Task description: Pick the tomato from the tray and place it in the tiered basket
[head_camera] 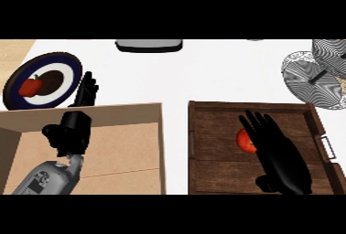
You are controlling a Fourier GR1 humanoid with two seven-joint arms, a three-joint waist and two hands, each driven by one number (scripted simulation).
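The tomato (245,140) is lying in the wooden tray (216,173), peeking out just left of the right hand (278,153); that hand — fingers straight, holding nothing — is hovering partly over it. The left hand (85,91) is resting open well away by the plate (59,73); the tiered basket (317,73) is sitting beyond the tray's far right corner.

Left hand (76,125) black, grey forearm with dark markings; right hand (277,148) black.

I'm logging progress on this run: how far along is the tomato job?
Nothing looks done yet: the tomato sits in the wooden tray. In hand: the right robot hand is over it with fingers straight, not closed round it. Left to do: grasp, lift and carry it to the tiered basket at upper right. The left robot hand rests open.
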